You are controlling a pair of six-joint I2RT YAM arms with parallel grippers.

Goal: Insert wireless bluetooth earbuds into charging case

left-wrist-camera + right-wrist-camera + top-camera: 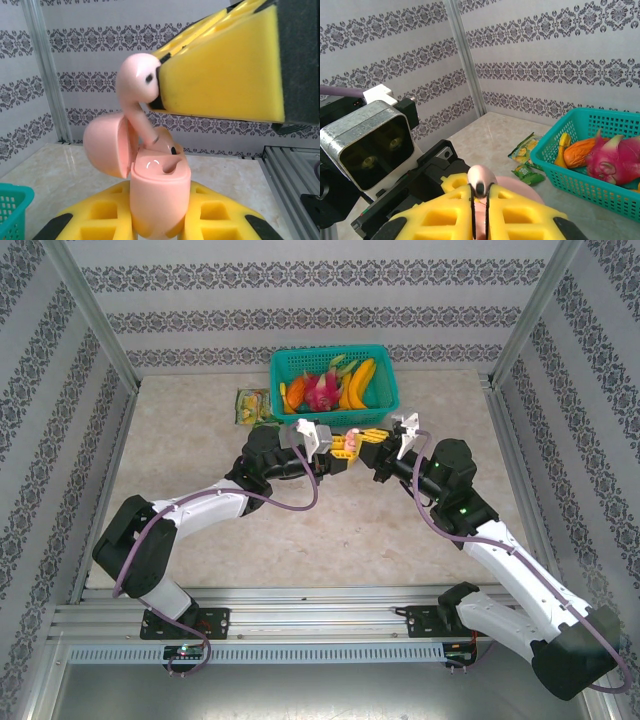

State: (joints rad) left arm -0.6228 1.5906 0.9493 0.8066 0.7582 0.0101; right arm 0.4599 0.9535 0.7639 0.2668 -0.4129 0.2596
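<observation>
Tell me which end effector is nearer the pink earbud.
Right. The right end effector pinches the earbud by its head; the left end effector holds the open case just below its stem.

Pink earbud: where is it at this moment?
The earbud is upper centre in the left wrist view, pinched by the right arm's fingers, stem reaching down to the open pink case held by the left arm's fingers.
</observation>
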